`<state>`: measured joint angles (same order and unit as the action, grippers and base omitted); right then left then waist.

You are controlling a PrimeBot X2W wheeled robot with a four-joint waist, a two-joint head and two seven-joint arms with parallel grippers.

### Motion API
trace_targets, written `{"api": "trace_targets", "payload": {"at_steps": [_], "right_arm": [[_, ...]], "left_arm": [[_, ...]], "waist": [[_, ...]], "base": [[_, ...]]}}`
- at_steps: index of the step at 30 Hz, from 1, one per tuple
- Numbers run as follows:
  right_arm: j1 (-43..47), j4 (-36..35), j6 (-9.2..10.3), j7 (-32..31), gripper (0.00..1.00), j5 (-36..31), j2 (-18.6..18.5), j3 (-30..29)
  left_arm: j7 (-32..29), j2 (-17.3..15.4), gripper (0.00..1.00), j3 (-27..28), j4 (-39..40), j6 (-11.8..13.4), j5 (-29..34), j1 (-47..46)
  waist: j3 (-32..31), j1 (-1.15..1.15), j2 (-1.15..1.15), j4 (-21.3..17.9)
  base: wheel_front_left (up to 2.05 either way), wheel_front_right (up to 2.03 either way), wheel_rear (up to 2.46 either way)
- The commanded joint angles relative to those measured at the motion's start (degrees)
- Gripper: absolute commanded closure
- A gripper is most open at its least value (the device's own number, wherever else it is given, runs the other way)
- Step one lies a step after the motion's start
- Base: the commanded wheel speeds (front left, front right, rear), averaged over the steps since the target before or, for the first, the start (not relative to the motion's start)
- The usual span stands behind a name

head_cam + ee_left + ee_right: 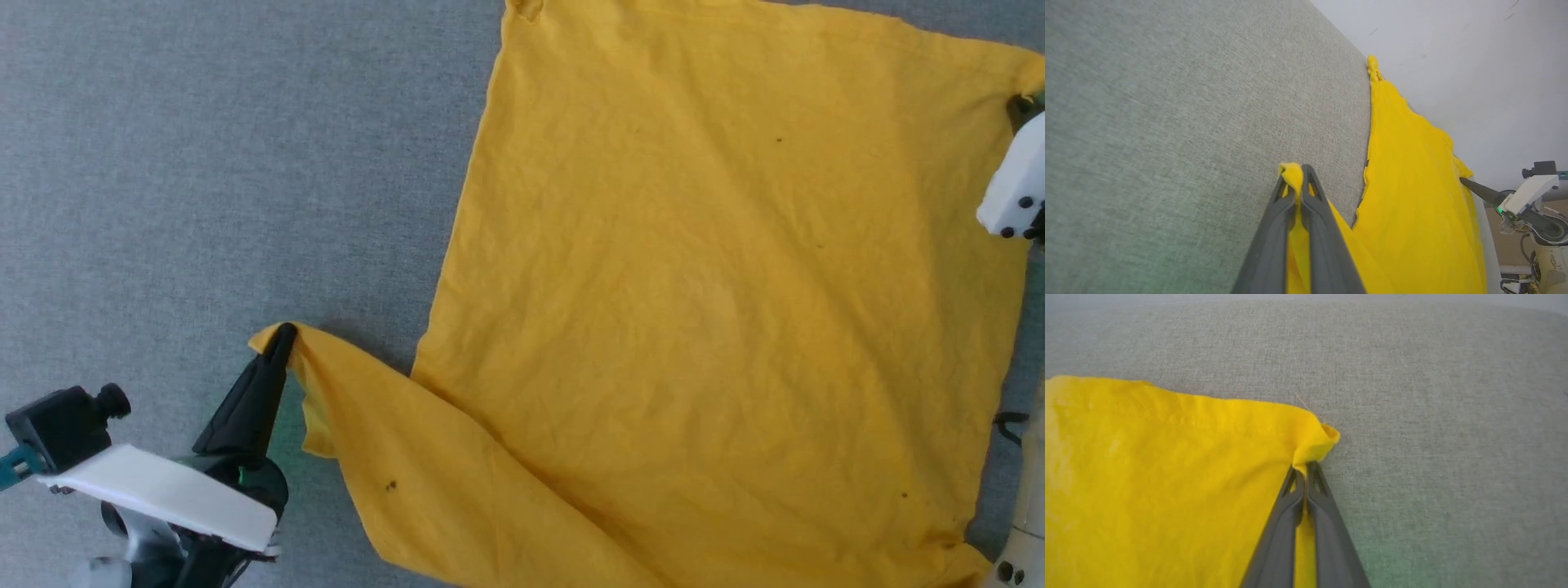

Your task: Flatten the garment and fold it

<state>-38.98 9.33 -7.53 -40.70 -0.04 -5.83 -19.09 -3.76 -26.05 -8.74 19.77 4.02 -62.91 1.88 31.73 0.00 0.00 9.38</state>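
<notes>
So the grey fabric-covered desk (204, 163) had the bright yellow thin cotton T-shirt (694, 286) spread out on it. It was mostly flat and a bit crinkly, plain yellow side up, with a few tiny dark specks here and there.

Starting at the shirt's far left tip, the left gripper (282, 333), the one with two long dark fingers, was shut tight on a little bunch of the yellow cloth. In the left wrist view a small nub of fabric poked out just past the fingertips. That pinched bit was a flap pulled out leftward from the shirt's lower left. It made a long ridge running back into the main panel, with a shadow on the desk just beside it.

The shirt's big main panel had a pretty straight left edge, with a small bunched lump at that edge's top end.

Over at the shirt's upper right corner, the right gripper (1306, 466) was pressed together too, clamped on the hemmed corner. From its own wrist camera you could see the stitch line running along the hem and the corner curling over right beyond the fingertips. That arm's pale wrist housing (1012, 196) sat just beside the shirt's right edge.
</notes>
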Motion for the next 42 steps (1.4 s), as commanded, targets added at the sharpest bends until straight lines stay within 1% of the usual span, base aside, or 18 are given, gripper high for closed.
{"api": "trace_targets", "payload": {"at_steps": [1, 6, 10, 14, 16, 19, 21, 23, 25, 27, 29, 31, 35, 36, 38, 39, 41, 42], "right_arm": [[0.36, 0.53, 0.04, 0.22, 1.0, -0.12, 0.24, -0.03], [3.13, -2.1, 0.04, 3.26, 1.0, 2.01, -0.12, 0.23], [9.93, -6.99, 0.04, 5.2, 1.0, 4.88, -0.09, 0.02], [20.49, -13.99, 0.04, 5.69, 1.0, 8.44, 1.17, -1.59], [25.99, -17.84, 0.04, 5.44, 1.0, 11.03, 2.14, -3.72], [34.57, -23.07, 0.04, 3.57, 1.0, 14.95, 2.83, -7.19], [40.95, -24.92, 0.04, 1.2, 1.0, 18.55, 2.9, -9.15], [47.32, -26.58, 0.04, -0.67, 1.0, 20.33, 2.92, -9.88], [52.29, -27.06, 0.04, -1.6, 1.0, 21.44, 2.93, -9.98], [55.18, -26.27, 0.04, -0.76, 1.0, 22.01, 2.93, -9.74], [56.98, -24.81, 0.04, 1.04, 1.0, 19.29, 2.94, -7.97], [56.77, -21.62, 0.04, 3.71, 1.0, 17.56, 2.94, -5.82], [52.71, -12.1, 0.04, 10.73, 1.0, 16.06, 2.94, -1.48], [51.58, -9.96, 0.04, 12.45, 0.95, 15.62, 2.94, -0.7], [49.77, -6.48, 0.04, 15.0, 0.58, 15.11, 2.94, 0.53], [49.08, -5.43, 0.04, 15.64, 0.0, 15.61, 2.94, 0.7], [48.12, -5.88, 0.04, 16.38, 0.0, 16.48, 2.94, -0.46], [48.04, -7.62, 0.04, 16.04, 0.0, 16.2, 2.94, -0.81]], "left_arm": [[0.08, -0.28, 1.0, 0.13, -0.07, -0.23, 0.57, -0.77], [0.39, 0.23, 1.0, -0.22, -0.43, 0.18, 0.72, -0.17], [0.72, 0.68, 1.0, -0.43, -0.79, 1.03, 0.91, 1.35], [1.14, 0.92, 1.0, -0.35, -0.92, 2.21, 1.19, 3.66], [1.49, 0.98, 1.0, -0.07, -0.7, 2.67, 1.23, 4.93], [1.85, 0.96, 1.0, 0.37, -0.2, 3.27, 1.2, 6.58], [2.1, 0.88, 1.0, 0.76, 0.24, 3.59, 1.16, 7.58], [2.39, 0.75, 1.0, 1.26, 0.73, 3.83, 1.09, 8.65], [2.57, 0.57, 1.0, 1.73, 1.18, 4.07, 0.98, 9.76], [2.65, 0.43, 1.0, 2.04, 1.64, 4.34, 0.92, 10.69], [2.61, 0.36, 1.0, 2.25, 2.07, 4.6, 0.79, 11.34], [2.52, 0.31, 1.0, 2.41, 2.41, 4.88, 0.67, 11.69], [1.94, -0.01, 1.0, 2.47, 2.99, 5.39, 0.54, 11.91], [1.74, -0.07, 1.0, 2.39, 3.12, 5.53, 0.53, 11.84], [1.37, -0.19, 1.0, 2.14, 3.36, 5.75, 0.6, 11.71], [1.33, -0.18, 1.0, 2.04, 3.49, 5.86, 0.7, 11.62], [1.23, 0.0, 1.0, 1.69, 3.79, 6.04, 0.79, 11.53], [1.24, 0.11, 1.0, 1.53, 3.96, 6.09, 0.84, 11.55]], "waist": [[-0.94, 0.0, 0.0, -0.42], [-4.88, 0.0, 0.0, -1.55], [-9.07, 0.0, 0.0, -3.12], [-12.68, 0.0, 0.0, -4.77], [-13.95, 0.0, 0.0, -5.69], [-15.22, 0.0, 0.0, -6.73], [-15.74, 0.0, 0.0, -7.42], [-16.11, 0.0, 0.0, -8.14], [-16.41, 0.0, 0.0, -8.84], [-16.71, 0.0, 0.0, -9.41], [-16.95, 0.0, 0.0, -9.83], [-17.22, 0.0, 0.0, -10.26], [-17.8, 0.0, 0.0, -10.95], [-17.98, 0.0, 0.0, -11.01], [-18.31, 0.0, 0.0, -11.02], [-18.47, 0.0, 0.0, -10.95], [-18.77, 0.0, 0.0, -10.58], [-18.86, 0.0, 0.0, -10.32]], "base": [[0.0, 0.0, 0.0], [0.0, 0.0, 0.0], [0.0, 0.0, 0.0], [0.0, 0.0, 0.0], [0.0, 0.0, 0.0], [0.0, 0.0, 0.0], [0.0, 0.0, 0.0], [0.0, 0.0, 0.0], [0.0, 0.0, 0.0], [0.0, 0.0, 0.0], [0.0, 0.0, 0.0], [0.0, 0.0, 0.0], [0.0, 0.0, 0.0], [0.0, 0.0, 0.0], [0.0, 0.0, 0.0], [0.0, 0.0, 0.0], [0.0, 0.0, 0.0], [0.0, 0.0, 0.0]]}}
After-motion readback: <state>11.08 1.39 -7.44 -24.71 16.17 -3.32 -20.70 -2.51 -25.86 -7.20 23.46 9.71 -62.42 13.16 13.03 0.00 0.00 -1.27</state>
